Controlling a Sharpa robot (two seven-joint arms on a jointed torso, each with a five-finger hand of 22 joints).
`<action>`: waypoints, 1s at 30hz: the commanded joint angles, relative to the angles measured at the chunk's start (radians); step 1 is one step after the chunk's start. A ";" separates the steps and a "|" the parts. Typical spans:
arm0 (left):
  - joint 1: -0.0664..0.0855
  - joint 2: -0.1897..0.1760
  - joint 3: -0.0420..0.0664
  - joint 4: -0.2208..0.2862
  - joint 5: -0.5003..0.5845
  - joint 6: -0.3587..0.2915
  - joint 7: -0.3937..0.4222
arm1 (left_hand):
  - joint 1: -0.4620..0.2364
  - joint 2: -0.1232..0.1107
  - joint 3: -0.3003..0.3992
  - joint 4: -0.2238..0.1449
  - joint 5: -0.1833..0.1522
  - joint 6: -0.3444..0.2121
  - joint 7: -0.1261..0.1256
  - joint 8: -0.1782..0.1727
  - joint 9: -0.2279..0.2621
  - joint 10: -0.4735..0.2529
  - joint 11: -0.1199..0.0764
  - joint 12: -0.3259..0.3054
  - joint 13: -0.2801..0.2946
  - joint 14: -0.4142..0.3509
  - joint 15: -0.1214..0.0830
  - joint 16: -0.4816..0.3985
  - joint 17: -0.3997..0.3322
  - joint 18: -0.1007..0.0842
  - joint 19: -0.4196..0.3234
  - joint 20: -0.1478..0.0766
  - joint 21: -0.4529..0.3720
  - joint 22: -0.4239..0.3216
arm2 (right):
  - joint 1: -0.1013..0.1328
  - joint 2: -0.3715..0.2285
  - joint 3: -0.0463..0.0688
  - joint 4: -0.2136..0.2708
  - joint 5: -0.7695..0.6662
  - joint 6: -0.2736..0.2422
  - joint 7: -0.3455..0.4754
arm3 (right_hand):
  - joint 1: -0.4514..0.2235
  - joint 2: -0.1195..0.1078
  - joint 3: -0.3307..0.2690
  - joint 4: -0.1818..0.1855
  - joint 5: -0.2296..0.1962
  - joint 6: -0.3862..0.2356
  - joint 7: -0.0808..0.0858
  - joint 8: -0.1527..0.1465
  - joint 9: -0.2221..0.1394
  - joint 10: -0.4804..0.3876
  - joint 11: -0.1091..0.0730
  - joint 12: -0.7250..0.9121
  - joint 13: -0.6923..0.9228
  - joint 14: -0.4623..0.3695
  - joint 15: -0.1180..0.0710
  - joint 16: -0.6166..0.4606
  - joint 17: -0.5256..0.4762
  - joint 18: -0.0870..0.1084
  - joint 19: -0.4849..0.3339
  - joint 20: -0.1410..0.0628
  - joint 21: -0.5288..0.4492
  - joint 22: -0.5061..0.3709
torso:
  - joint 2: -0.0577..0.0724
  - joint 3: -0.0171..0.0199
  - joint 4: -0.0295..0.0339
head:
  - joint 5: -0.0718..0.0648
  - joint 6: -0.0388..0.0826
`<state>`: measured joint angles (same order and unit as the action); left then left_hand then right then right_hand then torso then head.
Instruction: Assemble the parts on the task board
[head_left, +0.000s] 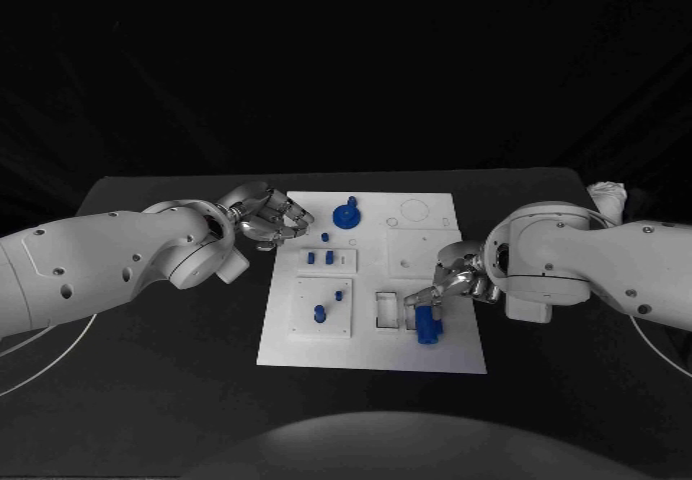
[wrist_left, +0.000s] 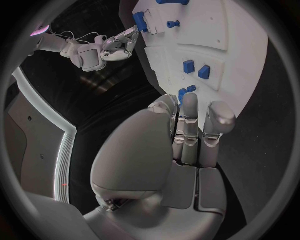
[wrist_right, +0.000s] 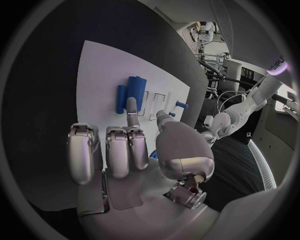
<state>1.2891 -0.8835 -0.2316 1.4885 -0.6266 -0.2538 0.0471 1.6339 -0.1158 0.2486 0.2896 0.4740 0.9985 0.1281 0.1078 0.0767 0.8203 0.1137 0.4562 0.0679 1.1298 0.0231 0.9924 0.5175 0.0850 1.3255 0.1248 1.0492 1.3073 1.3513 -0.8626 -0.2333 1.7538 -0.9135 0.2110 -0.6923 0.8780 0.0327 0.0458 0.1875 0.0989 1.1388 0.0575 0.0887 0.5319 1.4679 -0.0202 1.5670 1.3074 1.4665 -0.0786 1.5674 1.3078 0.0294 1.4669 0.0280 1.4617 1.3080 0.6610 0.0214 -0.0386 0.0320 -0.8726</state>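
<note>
Lying in the middle of the black table (head_left: 173, 380), the white task board (head_left: 372, 285) carries our blue parts in several spots. At the corner of the board closest to our right arm, a blue cylinder (head_left: 427, 325) lies beside a white rectangular slot (head_left: 387, 308); in the right wrist view it shows as a thick cylinder (wrist_right: 136, 95) with a slimmer blue piece (wrist_right: 120, 98) against it. Our right hand (head_left: 459, 277) hangs just over this spot, one finger (wrist_right: 132, 112) stretched out toward the cylinder, its tip at or very near the part, while the others are curled down side by side. We cannot tell whether that fingertip truly touches, and the hand grips nothing.

Farther up the board, a round blue knob (head_left: 346, 214) stands near the far edge, two small blue blocks (head_left: 327, 258) sit in a recessed plate, and small blue pegs (head_left: 320, 314) stand in the square plate on our left-hand side of the board.

Our left hand (head_left: 268, 215) hovers at the board's far left corner, beside the knob, fingers (wrist_left: 189, 131) bent inward and close together with nothing in them. From the left wrist view we see the two blocks (wrist_left: 195, 69) just beyond those fingertips.
</note>
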 joint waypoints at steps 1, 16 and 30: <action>0.000 0.001 0.001 0.003 0.001 0.018 -0.005 | -0.009 0.000 0.004 0.001 0.005 0.002 0.007 0.006 0.001 0.003 -0.003 0.003 0.002 -0.004 0.002 0.004 -0.002 0.020 -0.005 0.003 -0.004 0.123 | -0.010 0.009 -0.003 -0.004 0.016 0.023 -0.003 | 0.011 0.008 0.002 -0.011 0.019 -0.004 0.000 -0.008 -0.015 0.103 0.007 0.004 0.263 0.104 0.005 0.003 0.263 0.001 0.043 0.008 -0.008 0.222 | 0.001 0.0003 -0.0003 | 0.003 0.000; 0.000 0.003 0.001 0.003 0.001 0.024 -0.010 | -0.010 -0.001 0.004 0.001 0.005 0.001 0.007 0.005 0.001 0.003 -0.003 0.003 0.002 -0.004 0.002 0.004 -0.002 0.020 -0.005 0.003 -0.004 0.123 | -0.032 0.012 -0.003 -0.018 0.002 0.026 -0.007 | 0.067 0.024 0.048 -0.086 0.173 0.003 0.001 -0.024 -0.075 0.103 0.008 0.004 0.263 0.104 0.006 0.003 0.263 0.007 0.031 0.011 -0.034 0.213 | 0.000 0.0013 -0.0021 | 0.007 0.000; 0.000 0.005 0.001 0.003 -0.001 0.028 -0.016 | -0.010 -0.001 0.004 0.001 0.005 0.001 0.007 0.005 0.001 0.003 -0.003 0.003 0.002 -0.004 0.002 0.004 -0.002 0.020 -0.005 0.003 -0.004 0.123 | -0.047 0.018 -0.003 -0.027 -0.031 0.019 -0.008 | 0.077 0.019 0.060 -0.106 0.186 -0.002 0.002 -0.024 -0.088 0.103 0.008 0.004 0.263 0.104 0.007 0.003 0.263 0.012 0.022 0.012 -0.054 0.207 | 0.001 0.0018 -0.0028 | 0.009 0.000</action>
<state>1.2889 -0.8815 -0.2315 1.4891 -0.6268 -0.2419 0.0325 1.6339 -0.1158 0.2486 0.2895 0.4740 0.9985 0.1281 0.1078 0.0768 0.8202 0.1137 0.4562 0.0678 1.1298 0.0231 0.9933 0.5165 0.0851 1.3255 0.1248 1.0492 1.3073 1.3151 -0.8493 -0.2286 1.7281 -0.9127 0.2186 -0.6976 0.9494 0.0533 0.1064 0.0883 0.2887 1.1470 0.0604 0.0722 0.5125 1.4687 -0.0194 1.5670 1.3073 1.4664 -0.0786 1.5674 1.3075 0.0295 1.4683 0.0342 1.4111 1.3076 0.6616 0.0232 -0.0412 0.0419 -0.8726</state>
